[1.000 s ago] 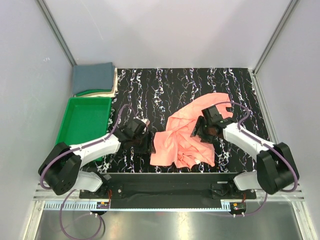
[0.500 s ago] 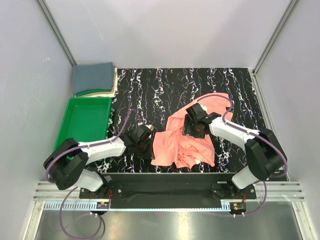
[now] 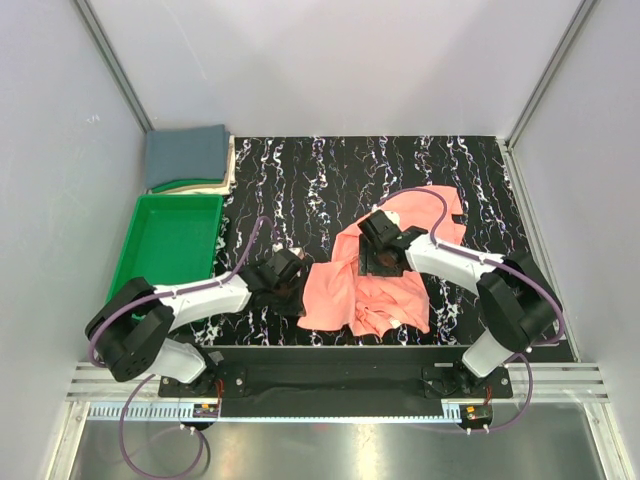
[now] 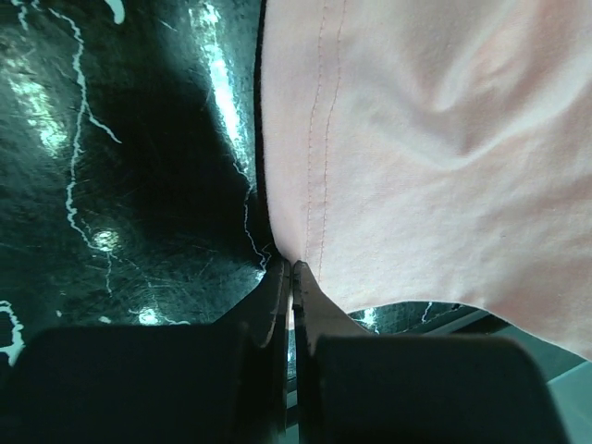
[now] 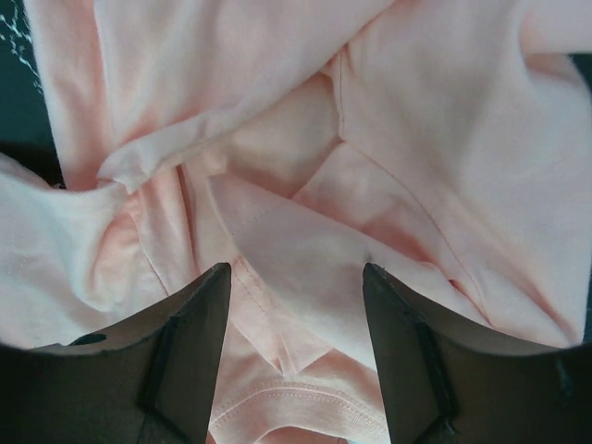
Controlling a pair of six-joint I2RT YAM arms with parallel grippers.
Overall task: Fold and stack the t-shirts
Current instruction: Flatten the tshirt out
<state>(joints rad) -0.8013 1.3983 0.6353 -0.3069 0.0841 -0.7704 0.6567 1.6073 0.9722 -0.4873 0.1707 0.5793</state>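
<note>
The salmon-pink t-shirt [image 3: 375,290] lies crumpled on the black marbled table, near the front edge. My left gripper [image 3: 292,287] is at its left edge, low on the table. In the left wrist view the left gripper [image 4: 292,268] is shut, with the shirt's stitched hem [image 4: 319,166] pinched at the fingertips. My right gripper [image 3: 381,256] hangs over the shirt's bunched middle. It stands open in the right wrist view [image 5: 296,277], with folds and a seam [image 5: 277,370] between the fingers and nothing gripped. The slate blue-grey t-shirt [image 3: 186,154] lies folded at the back left corner.
A green plastic tray [image 3: 170,240] sits at the left, just behind the left arm. Light cloth [image 3: 226,170] shows under the blue-grey shirt. Grey walls close in the table on three sides, and the black base rail [image 3: 330,372] runs along the front.
My left gripper has gone from open to shut at the shirt's left hem. The right gripper has moved left across the shirt to its middle, still open.
</note>
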